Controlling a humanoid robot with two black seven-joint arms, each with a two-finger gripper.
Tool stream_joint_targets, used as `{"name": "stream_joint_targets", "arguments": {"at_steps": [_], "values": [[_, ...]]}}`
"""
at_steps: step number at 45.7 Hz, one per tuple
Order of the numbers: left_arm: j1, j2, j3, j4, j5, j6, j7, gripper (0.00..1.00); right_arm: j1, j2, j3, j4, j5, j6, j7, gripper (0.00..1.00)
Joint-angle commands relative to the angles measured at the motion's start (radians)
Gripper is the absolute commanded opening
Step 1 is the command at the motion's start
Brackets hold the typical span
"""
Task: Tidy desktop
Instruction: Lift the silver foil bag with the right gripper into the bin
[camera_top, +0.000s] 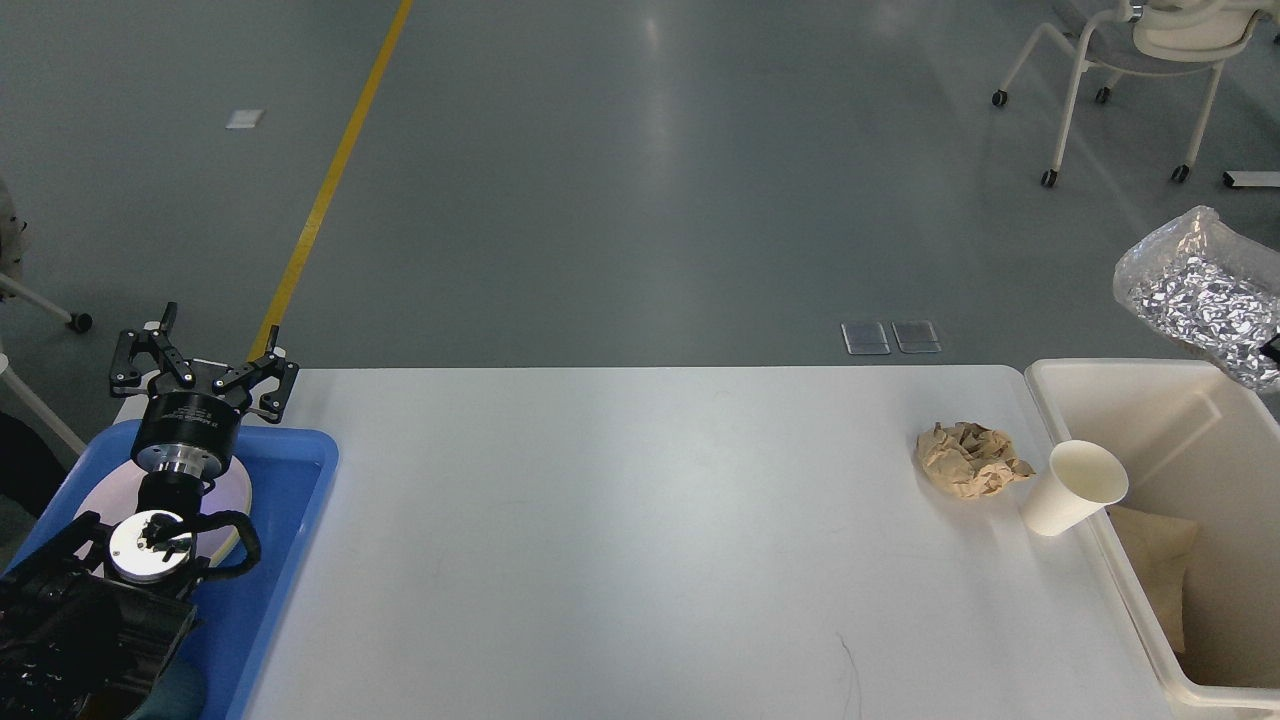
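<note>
1. Nearest, at the lower left, the black left arm comes in over a blue tray (290, 560) that sits at the left end of the desktop (640, 540).
2. A pale round plate (232, 492) lies in the tray, largely hidden beneath the arm's wrist.
3. At the lower right, a cream-white bin (1120, 575) stands against the right end of the desktop; a tan, flat piece (1160, 570) lies inside it.
4. The desktop, white with rounded corners, spans nearly the whole width between tray and bin, and its middle stretch is bare.
5. Toward its right end, a white paper cup (1075, 488) stands upright beside the bin's left wall, mouth up.
6. Just left of the cup, touching or nearly so, sits a crumpled ball of brown paper (968, 460).
7. Farther back on the left, the left gripper (205, 350) hangs above the tray's far edge with its two fingers spread wide, released and holding nothing.
8. At the right edge, above the bin, a clear crinkled plastic bag (1205, 295) with a silvery lining is in the air; whatever holds it is cut off by the frame, so the right gripper is not visible.
9. Beyond the desktop lies grey floor with a yellow line (335, 170), and a white wheeled chair (1140, 60) stands at the far right.
</note>
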Motion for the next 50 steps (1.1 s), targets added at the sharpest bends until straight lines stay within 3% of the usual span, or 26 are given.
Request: {"name": "stream_joint_targets", "arguments": {"at_steps": [1,14,15,16,17,38,50], "values": [[0.000,0.000,0.000,0.000,0.000,0.000,0.000,0.97,-0.131,0.043,0.069,-0.066,0.050,-0.053,-0.048,0.00],[0.000,0.000,0.000,0.000,0.000,0.000,0.000,0.97,-0.157,0.074,0.064,-0.065,0.042,-0.105,-0.059,0.00],[0.000,0.000,0.000,0.000,0.000,0.000,0.000,0.97,-0.157,0.074,0.064,-0.065,0.042,-0.105,-0.058,0.06],[0.000,0.000,0.000,0.000,0.000,0.000,0.000,0.97,-0.159,0.074,0.063,-0.065,0.042,-0.106,-0.059,0.57],[0.000,0.000,0.000,0.000,0.000,0.000,0.000,0.97,-0.159,0.074,0.060,-0.065,0.041,-0.108,-0.059,1.00],[0.000,0.000,0.000,0.000,0.000,0.000,0.000,0.97,-0.191,0.089,0.069,-0.066,0.042,-0.114,-0.058,1.00],[0.000,0.000,0.000,0.000,0.000,0.000,0.000,0.97,-0.070,0.085,0.072,-0.065,0.042,-0.056,-0.054,1.00]]}}
